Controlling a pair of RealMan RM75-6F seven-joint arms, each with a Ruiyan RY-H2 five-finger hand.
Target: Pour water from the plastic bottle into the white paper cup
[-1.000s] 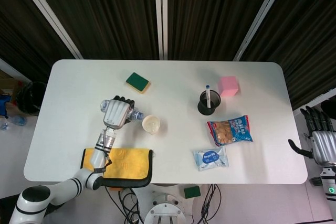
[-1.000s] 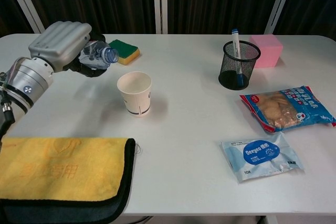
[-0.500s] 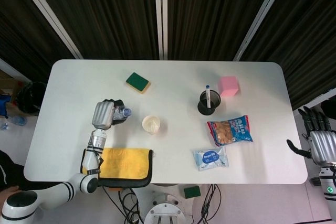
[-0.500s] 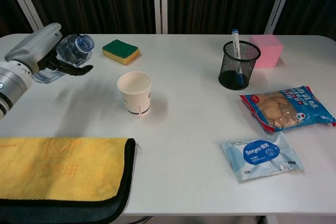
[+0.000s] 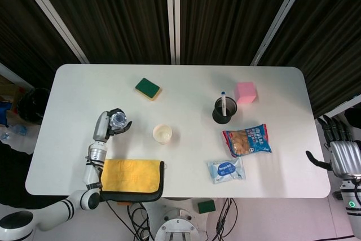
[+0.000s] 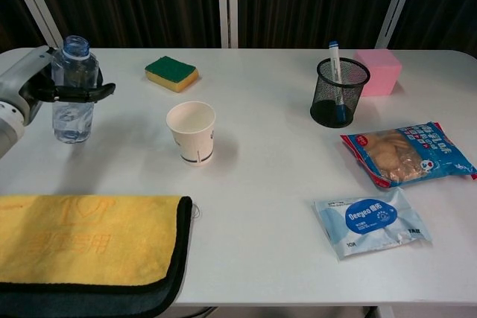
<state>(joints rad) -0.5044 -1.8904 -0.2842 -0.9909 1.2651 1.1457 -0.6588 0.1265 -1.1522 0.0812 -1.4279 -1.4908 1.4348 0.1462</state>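
Chest view shows the table (image 6: 268,258) carrying a yellow cloth (image 6: 82,236) at the near left, with a snack bag (image 6: 406,150), a pen holder (image 6: 339,91), a pink block (image 6: 380,71) and a sponge (image 6: 171,72) farther off. The left hand (image 6: 33,91) grasps the bottle (image 6: 72,91), which stands upright at the left edge, well apart from the cup (image 6: 191,132) at centre. The right hand (image 5: 338,150) hangs off the table's right side with fingers spread, holding nothing.

The bottle has no cap that I can see, so a jolt could slop water onto the table or cloth. Letting go unevenly could tip the bottle. The cup looks light; a brush from the arm or hand could knock it over.
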